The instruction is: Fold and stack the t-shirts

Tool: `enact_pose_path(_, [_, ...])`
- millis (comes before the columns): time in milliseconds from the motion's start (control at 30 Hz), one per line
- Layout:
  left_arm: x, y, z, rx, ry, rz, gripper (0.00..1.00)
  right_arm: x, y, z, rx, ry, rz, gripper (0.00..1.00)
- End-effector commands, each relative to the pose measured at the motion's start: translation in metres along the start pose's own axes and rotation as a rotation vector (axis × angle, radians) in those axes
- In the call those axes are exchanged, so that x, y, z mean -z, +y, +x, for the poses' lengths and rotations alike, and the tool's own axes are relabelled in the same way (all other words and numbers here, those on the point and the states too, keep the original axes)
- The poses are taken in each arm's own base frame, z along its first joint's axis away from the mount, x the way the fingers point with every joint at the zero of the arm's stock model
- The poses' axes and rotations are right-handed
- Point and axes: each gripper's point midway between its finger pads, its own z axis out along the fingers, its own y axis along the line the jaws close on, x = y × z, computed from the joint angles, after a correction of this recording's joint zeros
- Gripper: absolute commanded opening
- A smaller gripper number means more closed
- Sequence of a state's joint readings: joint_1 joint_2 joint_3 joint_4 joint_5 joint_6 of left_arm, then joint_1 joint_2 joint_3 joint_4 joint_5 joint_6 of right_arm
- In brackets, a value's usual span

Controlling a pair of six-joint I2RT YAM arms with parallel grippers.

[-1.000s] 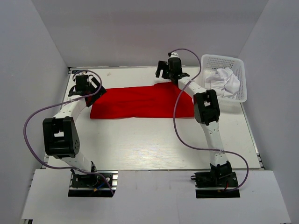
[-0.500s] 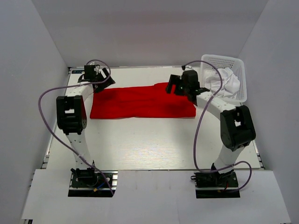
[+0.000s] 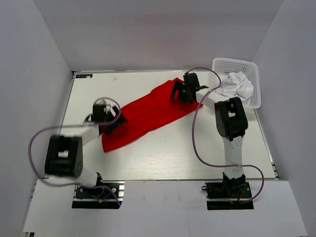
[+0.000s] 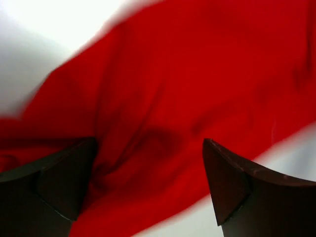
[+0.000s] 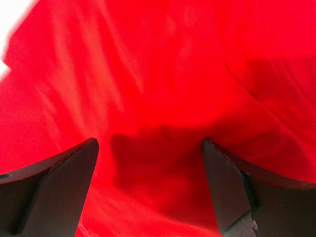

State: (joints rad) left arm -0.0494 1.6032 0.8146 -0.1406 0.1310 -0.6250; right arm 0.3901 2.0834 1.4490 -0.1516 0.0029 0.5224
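The red t-shirt lies folded in a long band, slanting from the near left up to the far right of the table. My left gripper presses on its near-left end, jaws wide open, red cloth beneath the fingers and bare table past the hem. Over the far-right end my right gripper also stands open, with the red cloth filling its view. The gap between each pair of fingers, left gripper and right gripper, holds nothing pinched. The white t-shirt sits crumpled in the basket.
A white lattice basket stands at the far right corner of the white table. Grey walls close in the left, back and right sides. Purple cables loop from both arms over the table.
The red t-shirt has swung from lying level across the table to a diagonal. My left gripper came from the far left corner toward me; the right gripper shifted toward me too.
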Motion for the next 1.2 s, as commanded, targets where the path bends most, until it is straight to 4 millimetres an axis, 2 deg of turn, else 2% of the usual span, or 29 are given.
enact_pose_path(0, [0.050, 0.003, 0.150, 0.087, 0.363, 0.150, 1.00, -0.041, 0.033, -0.012, 0.055, 0.049, -0.134, 0.90])
enact_pose_path(33, [0.063, 0.001, 0.172, 0.124, 0.422, 0.184, 1.00, -0.066, 0.032, 0.001, 0.076, 0.083, -0.146, 0.90])
enact_pose_path(67, [0.080, 0.006, 0.204, 0.109, 0.518, 0.207, 1.00, -0.056, 0.079, -0.058, 0.143, -0.028, -0.250, 0.90])
enact_pose_path(100, [0.095, -0.001, 0.208, 0.079, 0.519, 0.258, 1.00, -0.060, 0.090, -0.067, 0.190, -0.042, -0.280, 0.90])
enact_pose_path(133, [0.115, -0.003, 0.226, 0.068, 0.603, 0.310, 1.00, -0.103, 0.067, -0.027, 0.213, 0.076, -0.256, 0.90])
enact_pose_path(167, [0.127, -0.010, 0.232, 0.034, 0.623, 0.353, 1.00, -0.081, 0.112, -0.091, 0.256, -0.082, -0.346, 0.90])
enact_pose_path(200, [0.142, -0.024, 0.225, 0.001, 0.577, 0.438, 1.00, -0.092, 0.111, -0.084, 0.250, -0.067, -0.349, 0.90])
enact_pose_path(267, [0.163, -0.037, 0.221, -0.021, 0.547, 0.511, 1.00, -0.081, 0.123, -0.104, 0.245, -0.149, -0.394, 0.90])
enact_pose_path(300, [0.172, -0.045, 0.214, -0.046, 0.506, 0.545, 1.00, -0.082, 0.113, -0.087, 0.239, -0.147, -0.389, 0.90])
enact_pose_path(333, [0.187, -0.060, 0.194, -0.087, 0.401, 0.608, 1.00, -0.054, 0.129, -0.109, 0.256, -0.226, -0.410, 0.90])
enact_pose_path(400, [0.198, -0.065, 0.182, -0.143, 0.338, 0.625, 1.00, -0.022, 0.148, -0.138, 0.310, -0.316, -0.423, 0.90])
enact_pose_path(433, [0.196, -0.063, 0.180, -0.164, 0.322, 0.621, 1.00, -0.016, 0.159, -0.140, 0.333, -0.324, -0.425, 0.90])
enact_pose_path(467, [0.193, -0.062, 0.179, -0.200, 0.316, 0.606, 1.00, -0.015, 0.159, -0.135, 0.361, -0.296, -0.396, 0.90])
enact_pose_path(500, [0.188, -0.061, 0.174, -0.225, 0.293, 0.586, 1.00, 0.007, 0.177, -0.155, 0.389, -0.366, -0.405, 0.90])
enact_pose_path(567, [0.176, -0.057, 0.167, -0.279, 0.272, 0.535, 1.00, 0.023, 0.189, -0.156, 0.421, -0.393, -0.398, 0.90])
enact_pose_path(600, [0.165, -0.056, 0.157, -0.286, 0.250, 0.473, 1.00, 0.020, 0.186, -0.147, 0.424, -0.379, -0.370, 0.90])
enact_pose_path(667, [0.155, -0.058, 0.145, -0.283, 0.217, 0.426, 1.00, 0.040, 0.190, -0.142, 0.447, -0.387, -0.348, 0.90])
enact_pose_path(700, [0.150, -0.061, 0.129, -0.243, 0.165, 0.370, 1.00, 0.050, 0.187, -0.136, 0.446, -0.361, -0.328, 0.90])
enact_pose_path(733, [0.148, -0.065, 0.121, -0.228, 0.142, 0.361, 1.00, 0.049, 0.182, -0.111, 0.431, -0.274, -0.282, 0.90])
enact_pose_path(767, [0.142, -0.065, 0.119, -0.227, 0.136, 0.354, 1.00, 0.053, 0.166, -0.102, 0.388, -0.245, -0.210, 0.90])
enact_pose_path(800, [0.144, -0.077, 0.107, -0.213, 0.087, 0.385, 1.00, 0.071, 0.163, -0.098, 0.372, -0.241, -0.185, 0.90])
enact_pose_path(833, [0.144, -0.081, 0.102, -0.204, 0.063, 0.392, 1.00, 0.049, 0.130, -0.041, 0.358, -0.103, -0.073, 0.90])
enact_pose_path(867, [0.140, -0.078, 0.099, -0.197, 0.046, 0.384, 1.00, 0.052, 0.123, -0.027, 0.341, -0.080, -0.051, 0.90])
enact_pose_path(900, [0.139, -0.079, 0.095, -0.172, 0.023, 0.386, 1.00, 0.083, 0.138, -0.029, 0.318, -0.117, -0.098, 0.90])
enact_pose_path(967, [0.137, -0.077, 0.091, -0.156, -0.005, 0.389, 1.00, 0.073, 0.116, 0.030, 0.331, -0.006, -0.078, 0.90])
enact_pose_path(1000, [0.133, -0.073, 0.091, -0.144, -0.020, 0.379, 1.00, 0.084, 0.114, 0.045, 0.316, 0.009, -0.084, 0.90])
enact_pose_path(1067, [0.133, -0.077, 0.088, -0.133, -0.037, 0.398, 1.00, 0.085, 0.118, 0.061, 0.326, 0.020, -0.113, 0.90])
enact_pose_path(1100, [0.130, -0.073, 0.091, -0.119, -0.032, 0.382, 1.00, 0.080, 0.106, 0.077, 0.322, 0.053, -0.085, 0.90])
enact_pose_path(1167, [0.126, -0.070, 0.093, -0.118, -0.023, 0.374, 1.00, 0.073, 0.099, 0.087, 0.326, 0.079, -0.057, 0.90])
